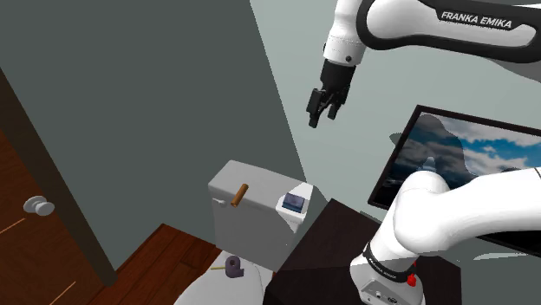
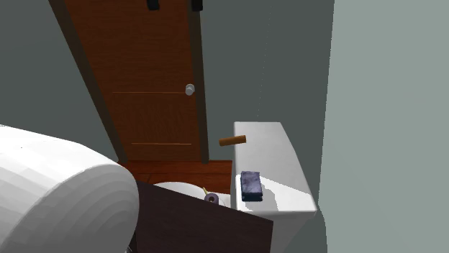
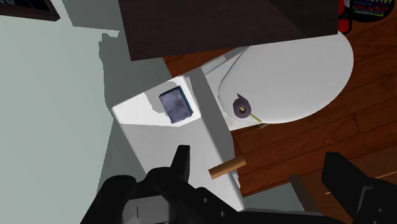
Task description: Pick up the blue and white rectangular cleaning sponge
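Black fingers (image 3: 181, 167) of the gripper (image 1: 322, 115) stand wide apart, with nothing between them. It hangs high up, well apart from the sponge (image 3: 175, 105). That dark blue sponge lies flat on the white toilet tank (image 2: 288, 162), at the near end by the dark stand (image 1: 334, 238), close to the tank's edge. A push from the side could slide it off onto the toilet lid (image 3: 299, 76). It is thin, so fingers that shut too high would grab only air. The wall (image 2: 381, 108) is just beside the tank, so a finger could bump it going down.
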